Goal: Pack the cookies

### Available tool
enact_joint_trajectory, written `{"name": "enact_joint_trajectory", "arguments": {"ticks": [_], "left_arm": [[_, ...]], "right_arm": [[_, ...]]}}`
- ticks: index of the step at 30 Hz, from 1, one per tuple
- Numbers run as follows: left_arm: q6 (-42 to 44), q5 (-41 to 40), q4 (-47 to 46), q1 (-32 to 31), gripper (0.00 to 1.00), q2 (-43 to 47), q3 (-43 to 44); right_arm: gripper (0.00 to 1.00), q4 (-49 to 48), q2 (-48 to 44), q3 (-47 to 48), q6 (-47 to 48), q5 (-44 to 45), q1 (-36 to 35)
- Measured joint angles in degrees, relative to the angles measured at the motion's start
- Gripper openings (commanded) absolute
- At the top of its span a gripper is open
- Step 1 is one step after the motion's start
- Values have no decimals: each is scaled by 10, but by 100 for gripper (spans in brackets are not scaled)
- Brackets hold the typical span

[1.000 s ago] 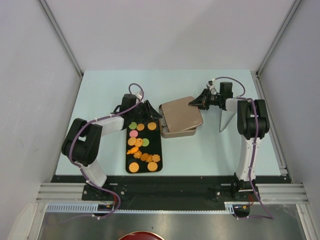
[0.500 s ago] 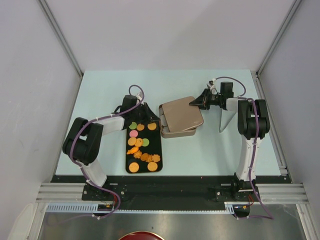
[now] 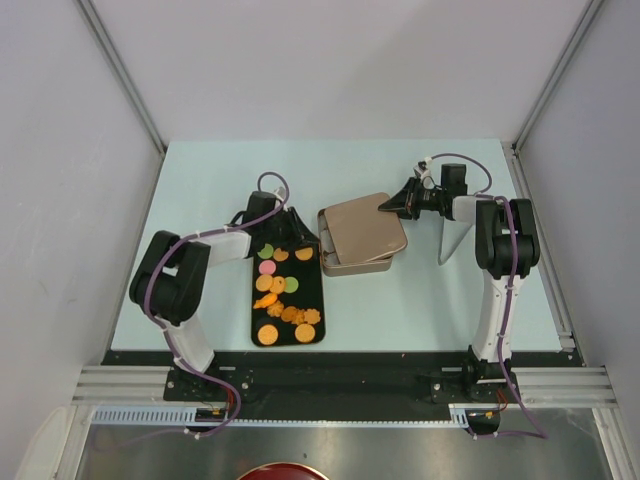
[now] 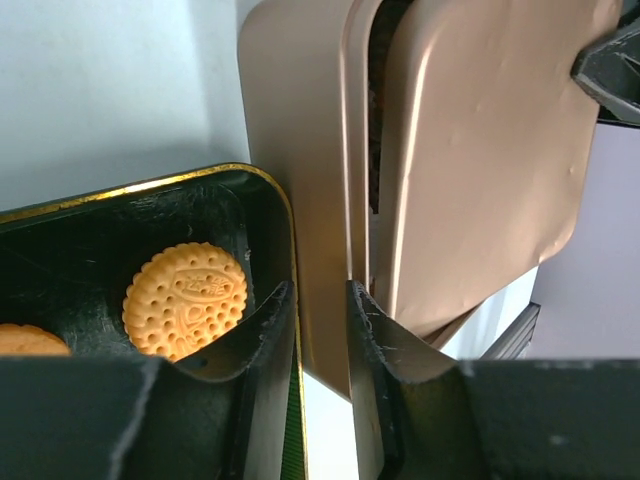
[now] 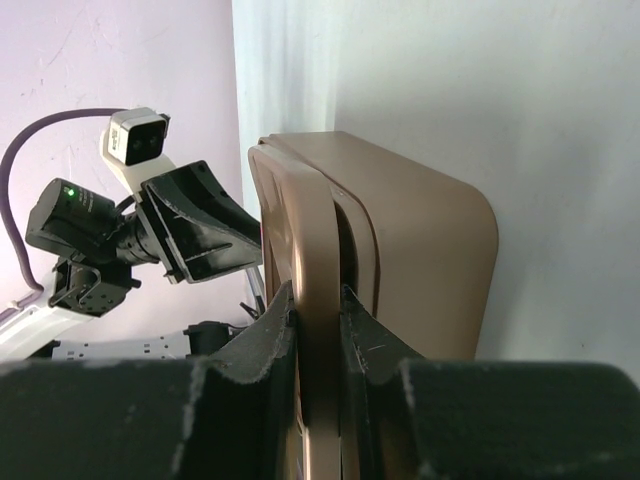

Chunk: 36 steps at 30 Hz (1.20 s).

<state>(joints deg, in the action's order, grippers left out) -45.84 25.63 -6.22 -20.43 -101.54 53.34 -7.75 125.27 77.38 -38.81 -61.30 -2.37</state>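
Two grippers are engaged. The right gripper is clamped on the edge of a lid, which sits askew and tilted on its tin. The left gripper has its fingers narrowly apart astride the rim of the tin beside a black tray; whether they pinch it cannot be told. The cookies lie in the tray, just beside the tin.
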Motion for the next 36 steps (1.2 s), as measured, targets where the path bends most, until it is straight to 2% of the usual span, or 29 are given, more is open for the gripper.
{"name": "enact_joint_trajectory", "arguments": {"ticks": [2, 6, 10, 16, 17, 18, 19, 21, 24, 36], "left_arm": [[0, 0, 0, 0, 29, -4, 0], [0, 0, 2, 0, 28, -7, 2], [-1, 0, 2, -1, 28, -8, 8], [-1, 0, 2, -2, 29, -8, 8], [-1, 0, 2, -2, 29, -8, 8], [-1, 0, 2, -3, 29, -8, 8], [-1, 0, 2, -3, 29, -8, 8], [-1, 0, 2, -4, 29, -8, 8], [-1, 0, 2, -5, 29, -8, 9], [-1, 0, 2, -7, 29, -8, 9]], "right_arm": [[12, 0, 0, 0, 0, 0, -2], [16, 0, 0, 0, 0, 0, -2], [30, 4, -7, 0, 0, 7, -3], [36, 33, -27, -2, 5, 38, -6], [42, 37, -30, -2, 7, 41, -6], [87, 43, -32, -2, 10, 44, -6], [100, 48, -35, -2, 10, 45, -6], [99, 54, -50, 2, -1, 14, -6], [100, 74, -83, 8, 34, 60, -11], [100, 189, -79, -1, 94, 181, 5]]}}
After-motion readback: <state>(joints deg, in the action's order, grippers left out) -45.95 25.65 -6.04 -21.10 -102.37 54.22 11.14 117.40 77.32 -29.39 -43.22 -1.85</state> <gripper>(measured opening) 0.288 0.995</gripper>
